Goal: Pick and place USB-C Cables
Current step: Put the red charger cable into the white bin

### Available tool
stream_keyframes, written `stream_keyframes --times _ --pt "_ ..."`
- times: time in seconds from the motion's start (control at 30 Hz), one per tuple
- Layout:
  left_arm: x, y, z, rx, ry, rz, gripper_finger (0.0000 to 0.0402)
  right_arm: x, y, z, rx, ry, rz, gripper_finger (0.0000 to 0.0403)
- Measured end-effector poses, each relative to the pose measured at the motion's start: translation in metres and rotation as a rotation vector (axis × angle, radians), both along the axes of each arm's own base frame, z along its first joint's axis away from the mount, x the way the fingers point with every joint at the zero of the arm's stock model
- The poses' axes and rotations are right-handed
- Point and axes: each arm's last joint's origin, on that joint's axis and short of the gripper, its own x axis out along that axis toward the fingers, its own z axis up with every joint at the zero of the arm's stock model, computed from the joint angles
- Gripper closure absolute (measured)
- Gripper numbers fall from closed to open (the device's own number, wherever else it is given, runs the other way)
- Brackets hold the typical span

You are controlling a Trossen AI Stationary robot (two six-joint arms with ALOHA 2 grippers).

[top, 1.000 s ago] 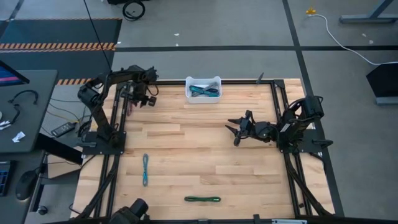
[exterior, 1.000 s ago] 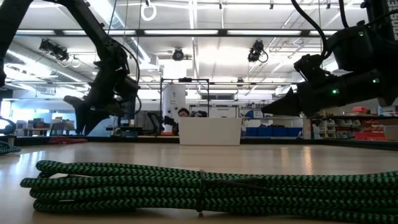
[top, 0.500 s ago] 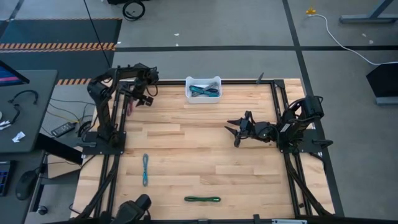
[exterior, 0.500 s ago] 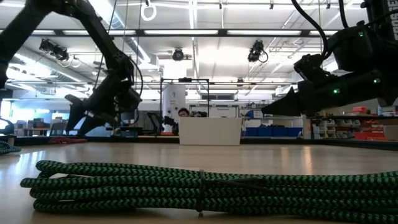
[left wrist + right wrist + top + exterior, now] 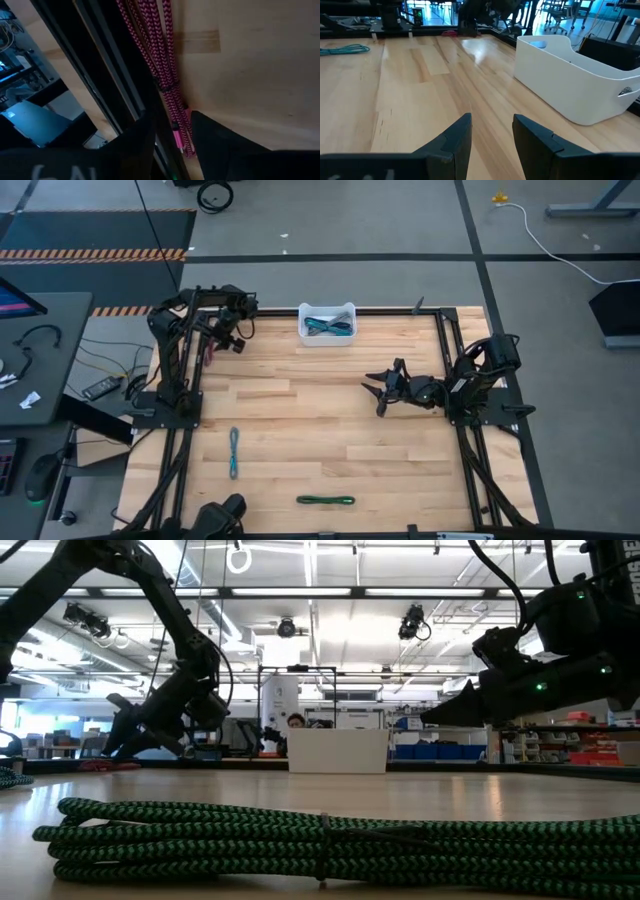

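Note:
A pink braided cable bundle [image 5: 161, 65] lies flat along the black rail at the table's left edge, also seen from above [image 5: 208, 348]. My left gripper [image 5: 172, 131] hangs open over it, its fingers either side of the bundle's near end without clear touch; it shows tilted in the low view [image 5: 118, 733]. A teal bundle [image 5: 234, 452] and a green bundle [image 5: 325, 500] lie on the near half of the table. More cables [image 5: 330, 327] sit in the white bin [image 5: 302, 313]. My right gripper [image 5: 376, 392] waits open at mid-table.
The black frame rail [image 5: 115, 75] runs close beside the pink bundle. The white bin [image 5: 570, 85] stands at the far edge, centre. The green bundle [image 5: 320, 840] lies right before the low camera. Bare wood lies between the arms.
My left arm has drawn its elbow in, and its gripper has tipped from pointing down to a slant toward the table's left edge, sinking a little over the pink bundle. The right arm and all cables have stayed put.

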Motion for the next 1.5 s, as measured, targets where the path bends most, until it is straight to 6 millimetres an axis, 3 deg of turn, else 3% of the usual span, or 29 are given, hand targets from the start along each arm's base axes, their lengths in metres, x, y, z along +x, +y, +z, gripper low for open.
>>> stream_keyframes --times 0.13,0.47,0.83,1.1,1.4,1.5 --pt "0.002 -0.002 0.0 -0.015 -0.022 0.01 0.0274 0.0 0.001 0.0 0.016 -0.005 0.032 0.0255" --pt "0.008 -0.016 -0.004 -0.011 0.029 0.042 0.0233 0.001 0.001 0.0 0.029 -0.009 0.043 0.0255" --pt "0.009 -0.017 -0.005 0.008 0.037 0.071 0.0276 0.001 0.007 0.0 0.026 -0.012 0.074 0.0255" --pt "0.031 -0.032 0.005 0.052 0.09 0.004 0.0303 0.001 0.009 0.0 0.024 -0.011 0.083 0.0255" --pt "0.079 -0.073 0.005 0.411 0.126 -0.02 0.031 0.001 0.007 0.004 0.022 -0.044 0.072 0.0255" --pt "0.082 -0.069 0.003 0.526 0.083 0.04 0.0302 0.001 0.005 0.006 0.016 -0.064 0.065 0.0255"
